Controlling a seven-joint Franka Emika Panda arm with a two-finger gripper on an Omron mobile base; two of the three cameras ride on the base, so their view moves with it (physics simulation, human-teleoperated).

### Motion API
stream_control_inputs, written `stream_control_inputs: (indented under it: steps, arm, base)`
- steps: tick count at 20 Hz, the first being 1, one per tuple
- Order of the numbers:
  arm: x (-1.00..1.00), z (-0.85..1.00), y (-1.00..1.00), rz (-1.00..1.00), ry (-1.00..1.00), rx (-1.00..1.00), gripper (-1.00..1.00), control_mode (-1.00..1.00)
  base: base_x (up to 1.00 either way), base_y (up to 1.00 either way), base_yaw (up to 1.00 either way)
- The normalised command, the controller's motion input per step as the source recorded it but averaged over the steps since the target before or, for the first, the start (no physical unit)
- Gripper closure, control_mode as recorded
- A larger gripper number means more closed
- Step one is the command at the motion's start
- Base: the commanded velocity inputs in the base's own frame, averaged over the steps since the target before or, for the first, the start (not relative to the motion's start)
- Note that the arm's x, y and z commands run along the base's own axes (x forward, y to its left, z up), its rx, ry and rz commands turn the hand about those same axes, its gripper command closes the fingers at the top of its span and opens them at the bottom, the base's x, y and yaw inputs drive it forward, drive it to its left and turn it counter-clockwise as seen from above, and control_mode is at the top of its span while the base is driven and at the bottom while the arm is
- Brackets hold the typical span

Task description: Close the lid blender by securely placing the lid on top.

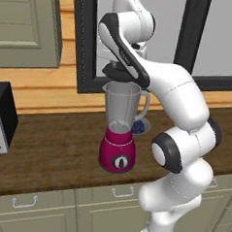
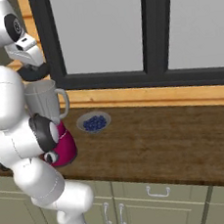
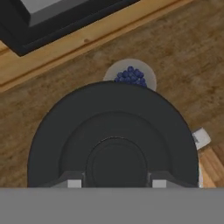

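The blender has a magenta base with a black dial and a clear grey jar with a side handle; it stands on the wooden counter. The dark round lid hangs just above the jar's mouth, held by my gripper. In the hand view the lid covers most of the picture, its centre knob between my fingertips. My gripper is shut on the knob. From the right base view the lid sits a little over the jar, with a small gap.
A small dish of blue bits rests behind the blender, near the window ledge. A black-and-silver boxy appliance stands at the counter's left. Cabinet drawers run below the counter edge.
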Motion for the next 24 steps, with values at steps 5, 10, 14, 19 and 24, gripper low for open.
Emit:
stream_control_inputs:
  steps: [5,10,14,19,24]
  arm:
    - [0.03,-0.21,0.01,0.00,0.05,0.00,1.00,-1.00]
    - [0.16,-0.34,0.00,0.00,0.00,-0.01,1.00,-1.00]
    - [0.23,-0.32,0.00,0.00,0.00,-0.02,1.00,-1.00]
    - [0.23,-0.30,0.00,0.00,0.00,-0.04,1.00,-1.00]
    - [0.12,-0.11,0.00,0.00,0.00,-0.02,1.00,-1.00]
  base:
    - [0.00,0.00,0.00]
    - [0.00,0.00,0.00]
    - [0.00,0.00,0.00]
    - [0.00,0.00,0.00]
    - [0.00,0.00,0.00]
